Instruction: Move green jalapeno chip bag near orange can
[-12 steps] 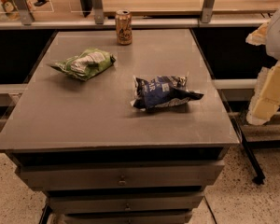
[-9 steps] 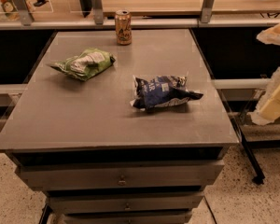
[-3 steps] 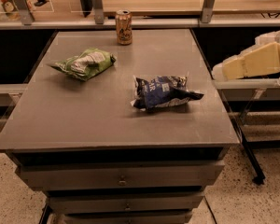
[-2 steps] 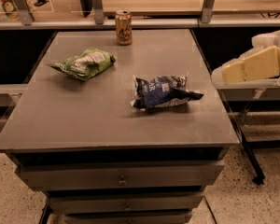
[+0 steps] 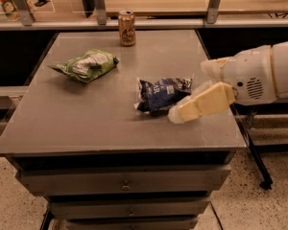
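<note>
The green jalapeno chip bag (image 5: 86, 65) lies flat on the left part of the grey table (image 5: 86, 121). The orange can (image 5: 127, 28) stands upright at the table's far edge, to the right of and behind the bag. My gripper (image 5: 188, 91) reaches in from the right on a white arm (image 5: 259, 75), over the table's right side. Its cream fingers (image 5: 204, 103) are spread apart and hold nothing. It is far to the right of the green bag, right beside the dark blue snack bag.
A dark blue-and-white snack bag (image 5: 161, 94) lies at the table's middle right, between my gripper and the green bag. A shelf rail with metal posts (image 5: 98, 6) runs behind the table. Drawers (image 5: 122, 183) are below the tabletop.
My arm has swung in from the right edge of the view, over the table's right side, up to the blue bag. The bags and the can have not moved.
</note>
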{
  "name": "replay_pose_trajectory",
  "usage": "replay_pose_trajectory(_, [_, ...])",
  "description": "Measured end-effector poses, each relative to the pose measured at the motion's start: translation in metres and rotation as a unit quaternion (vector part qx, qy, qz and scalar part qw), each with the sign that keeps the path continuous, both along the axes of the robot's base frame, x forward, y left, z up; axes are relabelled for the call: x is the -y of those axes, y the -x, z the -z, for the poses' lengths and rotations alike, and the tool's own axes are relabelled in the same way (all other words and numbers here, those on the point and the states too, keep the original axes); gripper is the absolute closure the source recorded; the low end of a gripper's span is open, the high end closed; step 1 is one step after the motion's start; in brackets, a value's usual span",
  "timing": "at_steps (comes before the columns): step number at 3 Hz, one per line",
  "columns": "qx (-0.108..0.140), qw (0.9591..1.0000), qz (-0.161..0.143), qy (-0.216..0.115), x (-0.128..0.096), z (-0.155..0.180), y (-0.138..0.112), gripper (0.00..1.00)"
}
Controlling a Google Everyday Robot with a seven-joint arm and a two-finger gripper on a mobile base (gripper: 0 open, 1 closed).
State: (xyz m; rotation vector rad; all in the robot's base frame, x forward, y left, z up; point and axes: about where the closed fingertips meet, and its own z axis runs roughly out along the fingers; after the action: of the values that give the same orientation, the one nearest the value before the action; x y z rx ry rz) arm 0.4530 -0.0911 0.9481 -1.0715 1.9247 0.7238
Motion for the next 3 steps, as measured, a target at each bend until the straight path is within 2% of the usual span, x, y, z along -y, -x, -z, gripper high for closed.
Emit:
replay_pose_trajectory(1, [0.022, 0.9995, -0.022, -0.010, -0.044, 0.015, 0.016, 0.00])
replay_pose_trajectory(2, [0.064, 0.9966, -0.023, -0.046, -0.090, 0.008, 0.013, 0.00])
replay_pose_trajectory(3, [0.088, 0.9940, -0.030, -0.058, -0.123, -0.004, 0.000, 0.00])
